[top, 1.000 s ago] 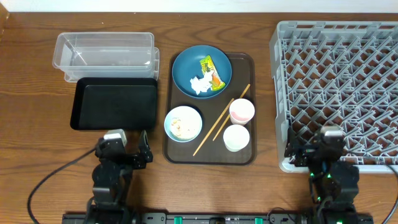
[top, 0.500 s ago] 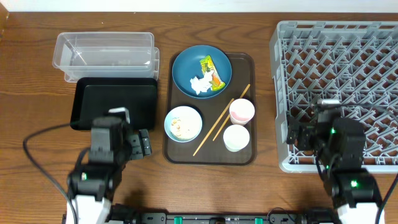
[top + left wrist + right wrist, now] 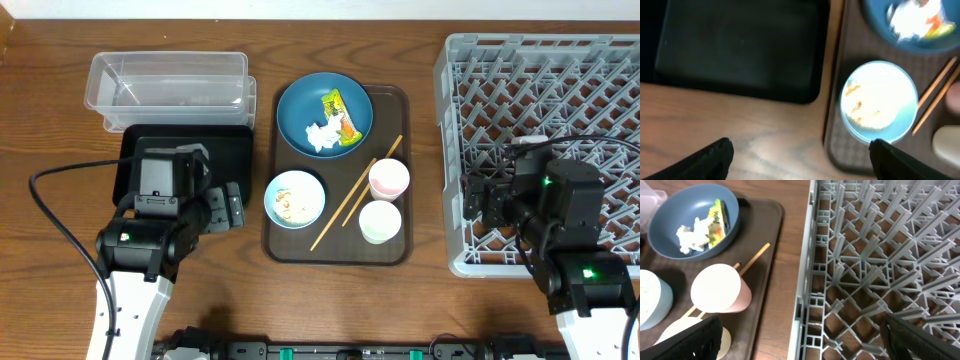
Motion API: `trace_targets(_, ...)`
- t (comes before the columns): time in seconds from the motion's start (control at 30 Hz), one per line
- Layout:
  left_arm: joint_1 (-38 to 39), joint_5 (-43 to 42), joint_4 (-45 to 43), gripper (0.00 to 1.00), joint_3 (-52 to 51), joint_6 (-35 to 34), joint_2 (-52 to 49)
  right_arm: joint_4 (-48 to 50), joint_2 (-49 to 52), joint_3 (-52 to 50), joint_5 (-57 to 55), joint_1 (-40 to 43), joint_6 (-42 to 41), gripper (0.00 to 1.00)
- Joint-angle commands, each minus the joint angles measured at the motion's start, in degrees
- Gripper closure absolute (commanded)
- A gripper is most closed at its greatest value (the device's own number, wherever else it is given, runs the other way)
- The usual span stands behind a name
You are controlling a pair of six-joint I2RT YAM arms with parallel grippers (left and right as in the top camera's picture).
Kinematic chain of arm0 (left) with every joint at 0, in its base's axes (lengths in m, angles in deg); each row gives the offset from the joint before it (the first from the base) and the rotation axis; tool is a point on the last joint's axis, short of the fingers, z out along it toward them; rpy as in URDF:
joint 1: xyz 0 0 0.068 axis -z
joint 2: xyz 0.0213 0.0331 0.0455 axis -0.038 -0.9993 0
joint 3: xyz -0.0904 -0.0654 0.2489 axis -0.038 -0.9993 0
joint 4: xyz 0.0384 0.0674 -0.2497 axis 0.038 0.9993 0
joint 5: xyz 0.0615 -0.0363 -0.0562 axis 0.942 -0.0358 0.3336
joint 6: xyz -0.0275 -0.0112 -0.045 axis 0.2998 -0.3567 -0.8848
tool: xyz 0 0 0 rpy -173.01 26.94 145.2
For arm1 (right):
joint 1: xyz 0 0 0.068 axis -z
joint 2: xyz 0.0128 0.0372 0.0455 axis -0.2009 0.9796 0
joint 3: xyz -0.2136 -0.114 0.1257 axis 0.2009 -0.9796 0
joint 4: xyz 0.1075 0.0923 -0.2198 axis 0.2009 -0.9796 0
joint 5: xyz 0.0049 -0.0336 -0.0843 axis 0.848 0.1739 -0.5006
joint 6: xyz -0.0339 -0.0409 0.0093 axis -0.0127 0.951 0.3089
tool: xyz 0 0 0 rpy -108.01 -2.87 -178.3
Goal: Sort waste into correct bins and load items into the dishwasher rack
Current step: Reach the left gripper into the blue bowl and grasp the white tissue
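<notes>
Now both arms have swung forward from the near edge of the table [image 3: 50,230]. The left gripper [image 3: 230,207], jaws wide and empty, hangs with the light-blue bowl [image 3: 294,198] just ahead to its right and the black tray [image 3: 235,150] ahead to its left. The right gripper [image 3: 476,207], equally wide and empty, hovers over the dishwasher rack [image 3: 540,90] at its left rim, the pink cup [image 3: 389,179] off to its left. Nothing is sorted or loaded yet, so this reads as the approach. The table is brown wood-grain; of the room, only a pale strip beyond its far edge shows.
</notes>
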Motion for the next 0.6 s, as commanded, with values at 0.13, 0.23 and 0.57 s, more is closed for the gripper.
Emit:
trace_targets(0.13,-0.13,-6.03,-8.44,0.10,0.87,-0.92,-3.23,-0.92,-0.55,1.25,1.36,-0.31,-0.68,0.01)
trace_targets(0.23,0.37,-7.63,-11.61,0.10,2.32,-0.92,-7.63,-0.90,-0.55,1.25,1.36,-0.31,-0.85,0.01)
trace_targets(0.57,6.27,-7.17,-18.97,0.11,17.92,0.39,-27.65,-0.87,-0.55,1.25,1.36,-0.31,-0.83,0.01)
